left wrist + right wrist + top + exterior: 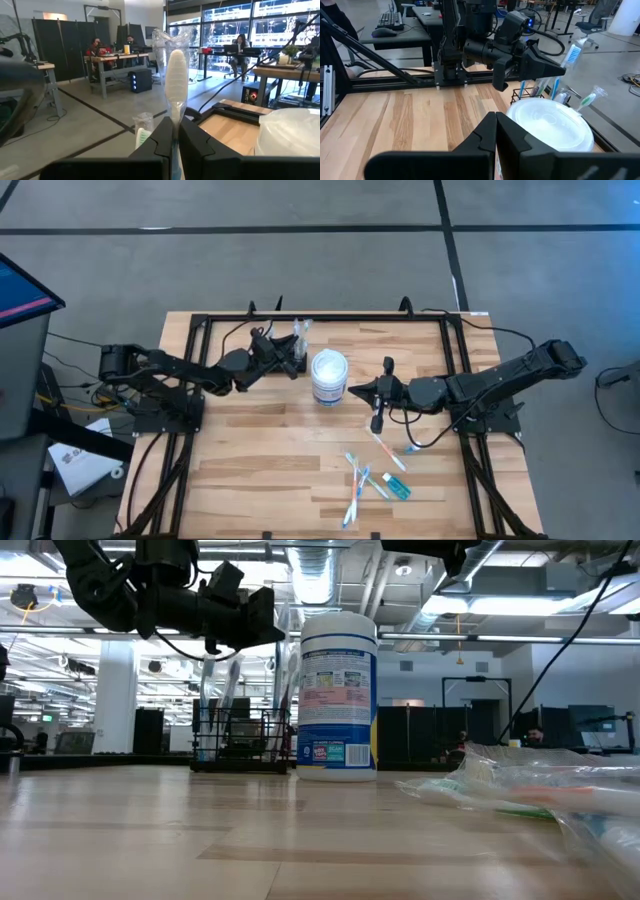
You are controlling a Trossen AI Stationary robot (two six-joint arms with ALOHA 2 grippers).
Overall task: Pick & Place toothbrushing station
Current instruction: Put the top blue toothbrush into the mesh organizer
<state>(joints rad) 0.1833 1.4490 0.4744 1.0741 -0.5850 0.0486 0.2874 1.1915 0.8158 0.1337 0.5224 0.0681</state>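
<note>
The toothbrushing station, a low black wire rack, stands on the table at the far middle, left of a white lidded tub. Wrapped toothbrushes stand in it. My left gripper reaches level over the rack from the table's left and is shut on a toothbrush in clear wrapping. My right gripper hovers shut to the right of the tub, with nothing visible between its fingers. My left gripper pinches the wrapped toothbrush's handle between its two fingers, below the head. The fingers come level from the table's left and lie across the brush. The brush stands upright, head up. Its lower end reaches down at the rack; whether it touches, I cannot tell.
Several wrapped toothbrushes lie loose on the table's near right part, and their clear wrapping shows close in the low view. A black frame runs around the table's far and side edges. Bare wood lies at the near left.
</note>
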